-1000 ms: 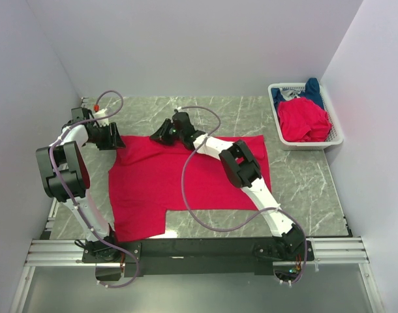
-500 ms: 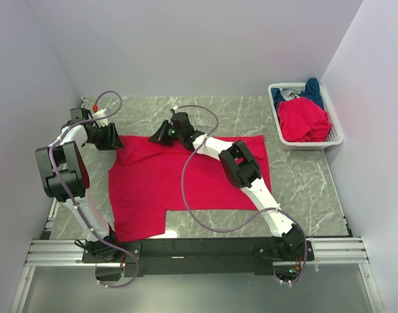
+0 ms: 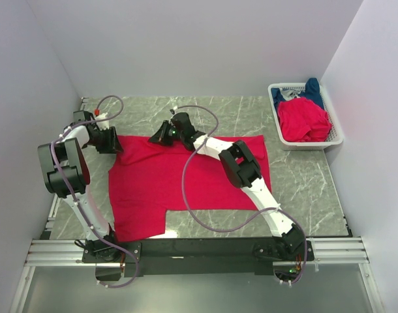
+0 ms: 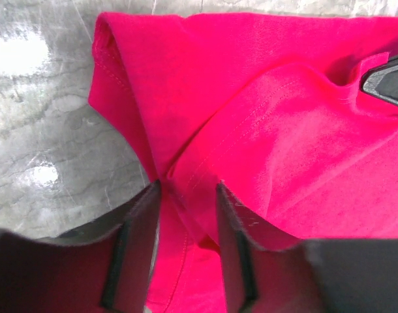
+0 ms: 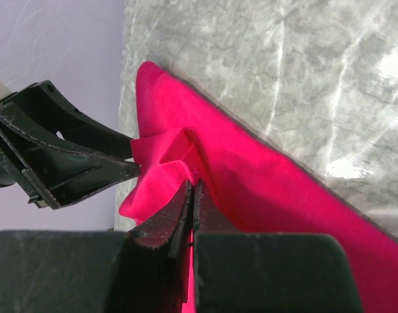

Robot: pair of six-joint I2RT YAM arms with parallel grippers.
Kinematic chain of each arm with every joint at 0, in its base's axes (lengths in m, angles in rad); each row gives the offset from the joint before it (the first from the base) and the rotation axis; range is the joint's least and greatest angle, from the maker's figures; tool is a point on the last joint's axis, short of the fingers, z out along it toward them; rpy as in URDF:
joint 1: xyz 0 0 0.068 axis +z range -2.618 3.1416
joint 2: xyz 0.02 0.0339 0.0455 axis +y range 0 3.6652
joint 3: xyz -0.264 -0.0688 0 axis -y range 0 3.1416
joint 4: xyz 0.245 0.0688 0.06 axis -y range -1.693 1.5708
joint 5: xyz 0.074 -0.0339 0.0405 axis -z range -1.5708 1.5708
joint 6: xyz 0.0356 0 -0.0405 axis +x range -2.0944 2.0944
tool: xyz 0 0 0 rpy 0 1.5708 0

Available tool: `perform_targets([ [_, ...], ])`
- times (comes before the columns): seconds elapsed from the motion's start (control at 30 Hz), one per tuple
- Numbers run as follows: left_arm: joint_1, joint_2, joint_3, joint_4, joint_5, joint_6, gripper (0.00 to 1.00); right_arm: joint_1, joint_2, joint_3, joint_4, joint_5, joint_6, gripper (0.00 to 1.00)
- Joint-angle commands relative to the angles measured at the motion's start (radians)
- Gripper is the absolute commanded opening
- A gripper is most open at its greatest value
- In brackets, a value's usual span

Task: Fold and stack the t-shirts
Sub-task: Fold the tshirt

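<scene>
A bright red t-shirt (image 3: 179, 176) lies spread flat on the marble table. My left gripper (image 3: 115, 145) is at the shirt's far left corner. In the left wrist view its jaws (image 4: 188, 195) stand open astride a raised fold of the red cloth (image 4: 284, 130), near a sleeve hem. My right gripper (image 3: 157, 136) sits on the shirt's far edge. The right wrist view shows it (image 5: 194, 186) shut on a bunched bit of that red t-shirt (image 5: 264, 189), with the left gripper's black fingers (image 5: 62, 163) close beside it.
A white mesh basket (image 3: 310, 145) stands at the back right against the wall. It holds a crumpled red shirt (image 3: 303, 120) and a dark blue one (image 3: 311, 88). Walls close in the table on the left, back and right.
My right gripper's jaws have shut on the cloth at the shirt's far edge. My left gripper has come down slightly and its jaws have narrowed a little.
</scene>
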Motion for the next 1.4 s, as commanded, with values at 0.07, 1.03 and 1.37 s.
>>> perform_targets([
  [0.07,-0.013,0.009,0.043,0.022,-0.013,-0.005,0.42,-0.003,-0.071,-0.021,0.05,-0.026,0.001,0.0],
  [1.03,-0.075,-0.055,0.067,0.025,-0.14,0.002,0.41,-0.011,-0.097,-0.067,0.082,-0.047,0.005,0.0],
  [1.37,-0.077,-0.08,0.08,0.016,-0.163,0.007,0.4,-0.013,-0.102,-0.071,0.085,-0.052,0.004,0.0],
])
